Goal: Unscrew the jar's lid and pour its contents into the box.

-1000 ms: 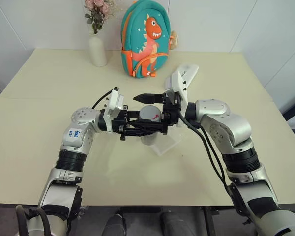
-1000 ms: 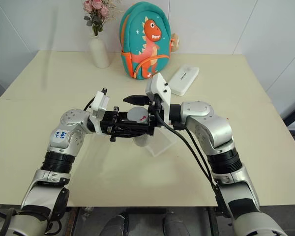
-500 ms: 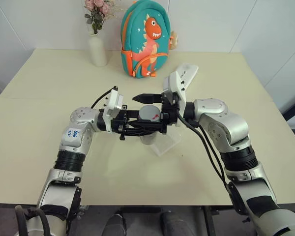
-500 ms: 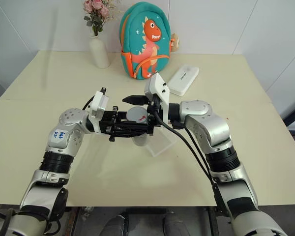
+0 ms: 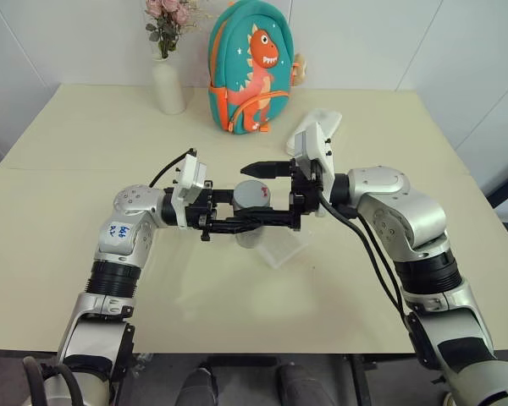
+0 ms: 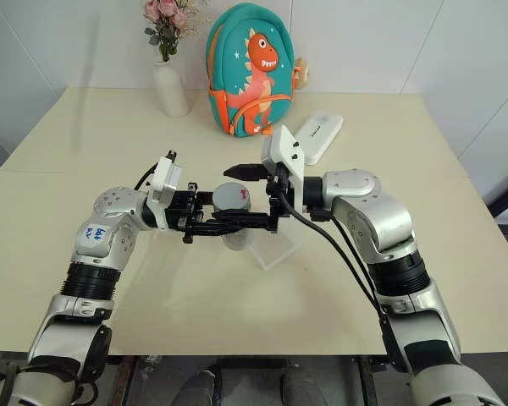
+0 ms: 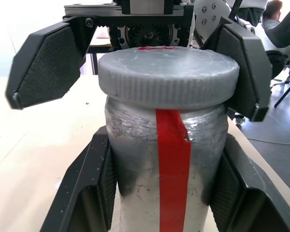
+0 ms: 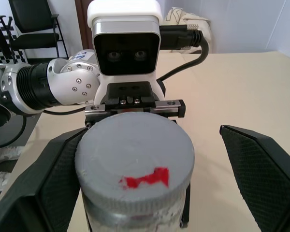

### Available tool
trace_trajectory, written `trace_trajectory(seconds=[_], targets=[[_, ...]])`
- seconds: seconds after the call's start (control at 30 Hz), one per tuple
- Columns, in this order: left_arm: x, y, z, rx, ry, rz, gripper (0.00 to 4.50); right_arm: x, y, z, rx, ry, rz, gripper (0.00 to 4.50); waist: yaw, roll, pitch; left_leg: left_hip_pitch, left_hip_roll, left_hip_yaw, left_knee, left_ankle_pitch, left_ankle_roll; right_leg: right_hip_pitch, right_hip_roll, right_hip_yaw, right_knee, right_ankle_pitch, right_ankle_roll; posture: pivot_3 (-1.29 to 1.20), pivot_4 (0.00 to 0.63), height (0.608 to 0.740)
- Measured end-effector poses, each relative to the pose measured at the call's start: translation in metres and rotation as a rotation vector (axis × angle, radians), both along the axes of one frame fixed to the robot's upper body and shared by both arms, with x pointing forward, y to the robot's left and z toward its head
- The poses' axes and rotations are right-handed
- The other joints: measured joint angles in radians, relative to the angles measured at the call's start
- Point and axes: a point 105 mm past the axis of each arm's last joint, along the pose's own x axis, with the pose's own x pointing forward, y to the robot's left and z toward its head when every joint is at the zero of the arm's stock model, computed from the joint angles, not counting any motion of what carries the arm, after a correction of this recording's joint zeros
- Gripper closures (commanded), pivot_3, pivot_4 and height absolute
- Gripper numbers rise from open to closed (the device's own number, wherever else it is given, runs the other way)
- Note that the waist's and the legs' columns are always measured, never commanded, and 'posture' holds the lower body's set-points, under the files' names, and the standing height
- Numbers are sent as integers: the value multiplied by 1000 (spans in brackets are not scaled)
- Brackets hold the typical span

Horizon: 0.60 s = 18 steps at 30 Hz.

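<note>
My left gripper (image 5: 254, 220) is shut on the body of the jar (image 7: 135, 145), a silver-grey cylinder with a red stripe, and holds it upright above the table. The grey ribbed lid (image 8: 135, 150) sits on top of the jar with a red mark on it. My right gripper (image 5: 256, 191) reaches in from the opposite side and stands open, one finger (image 8: 261, 179) on each side of the lid with a gap to it. The transparent box (image 5: 281, 247) lies on the table just below and to the right of the jar. The contents are hidden inside the jar.
At the back of the table stand a white vase (image 5: 168, 85) with pink flowers and a teal dinosaur backpack (image 5: 250, 68). A white oblong case (image 6: 315, 138) lies behind my right wrist. Bare tabletop (image 5: 59, 220) spreads to the left and front.
</note>
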Motion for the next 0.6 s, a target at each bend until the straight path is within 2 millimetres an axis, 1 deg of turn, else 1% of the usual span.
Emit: trace_trajectory(seconds=[0.17, 0.33, 0.47, 0.57, 0.6], targets=[[1, 1, 0, 0, 1, 12, 2445, 0, -8, -1, -9, -5, -21, 17, 0, 0, 0, 0, 0, 0, 0, 0, 0, 0, 0, 0, 0, 0, 0, 0, 150, 740], [2, 1, 0, -1, 1, 16, 2445, 1, -18, -9, -33, 22, -50, 17, 0, 0, 0, 0, 0, 0, 0, 0, 0, 0, 0, 0, 0, 0, 0, 0, 150, 740], [2, 1, 0, -2, 0, 16, 2445, 0, -22, -10, -51, 27, -65, 17, 0, 0, 0, 0, 0, 0, 0, 0, 0, 0, 0, 0, 0, 0, 0, 0, 150, 740], [1, 2, -1, 1, 1, 4, 2445, -3, -32, -12, -64, 33, -91, 17, 4, 0, 0, 0, 0, 0, 0, 0, 0, 0, 0, 0, -1, 0, 0, 0, 150, 740], [1, 2, -1, 1, 5, 4, 2445, -3, -35, -10, -58, 32, -97, 17, 5, 0, 0, -1, 0, 0, 0, 0, 0, 0, 0, 0, -1, 0, 0, 0, 150, 740]])
